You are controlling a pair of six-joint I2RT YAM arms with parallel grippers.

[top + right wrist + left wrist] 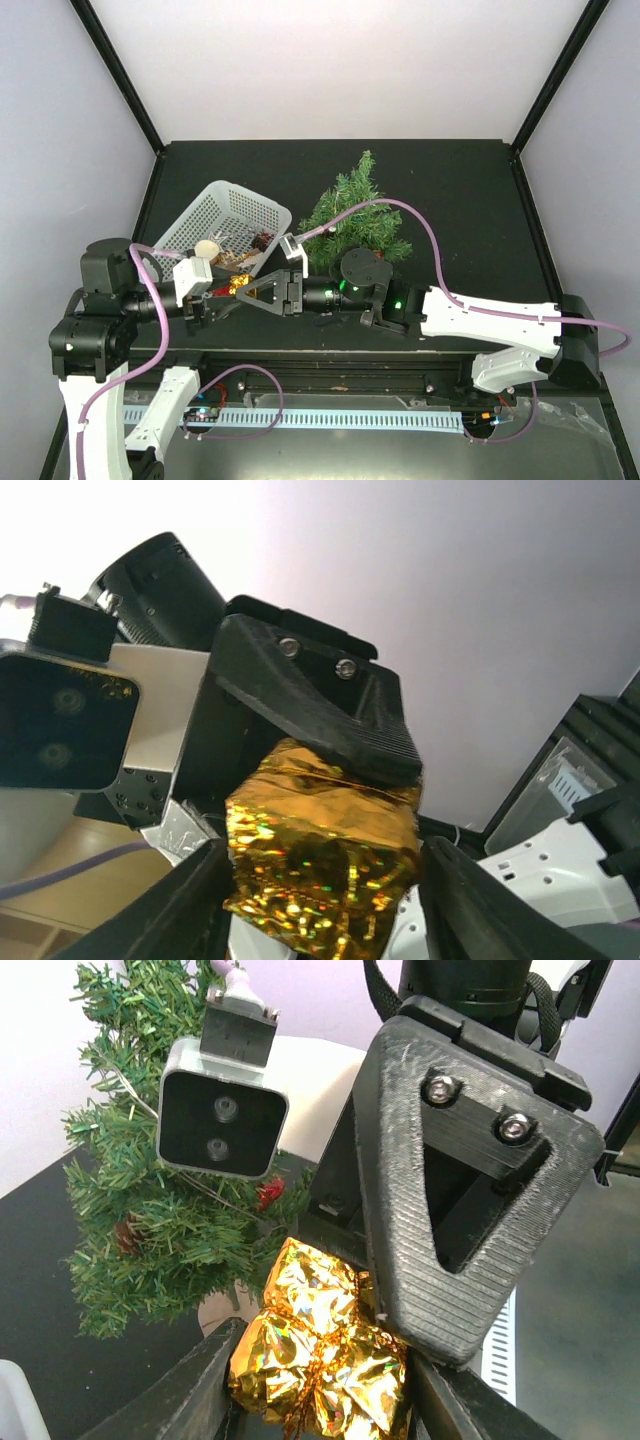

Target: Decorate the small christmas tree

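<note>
Left end effector (318, 1405) grasps a gold foil ornament (310, 1345), fingers pressed on both sides. Right end effector (325, 905) straddles the same ornament, fingers at the foil; can't tell if it's clamped. Looks like a mid-air handover btwn arms, prob. so the right arm, nearer the small christmas tree (355, 215), can hang it. Tree sits on desk (450, 190) just behind the meeting pt, w/ a white basket (190, 220) to its left.
</note>
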